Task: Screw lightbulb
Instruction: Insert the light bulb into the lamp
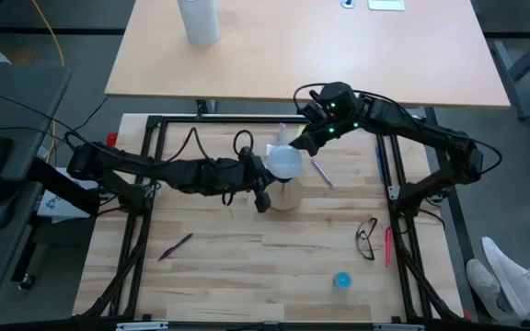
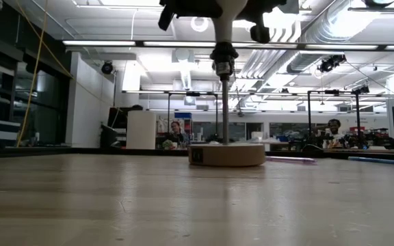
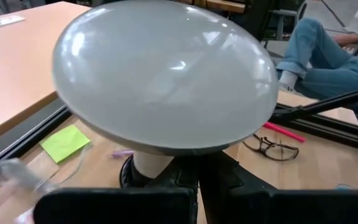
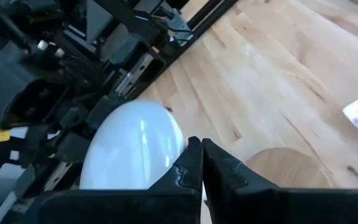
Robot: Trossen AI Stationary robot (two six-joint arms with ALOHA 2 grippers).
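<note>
Lightbulb [image 1: 284, 163], a small white frosted globe on a pale cone neck, stands upright above the round wooden disc [image 2: 226, 154] near the middle of the light wooden table [image 1: 247, 248], its narrow base meeting the thin silvery socket post [image 2: 225, 109] that rises from the disc. From above, the globe hides only a small part of the disc. The left gripper [image 1: 261, 176] reaches in from the left side of the table and sits against the bulb's neck just under the globe; in the left wrist view the frosted globe [image 3: 164, 74] fills the picture directly above its dark fingers [image 3: 185, 180], which are drawn together at the neck. They are shut and do not clamp the neck. The right gripper [image 1: 304, 140] comes in from the far right and hangs just beside the globe on its far side; in its wrist view the two dark fingers [image 4: 194, 171] are pressed together with nothing between them, and the white globe [image 4: 132, 149] lies close alongside them, the wooden disc [image 4: 284, 168] on their other side.
</note>
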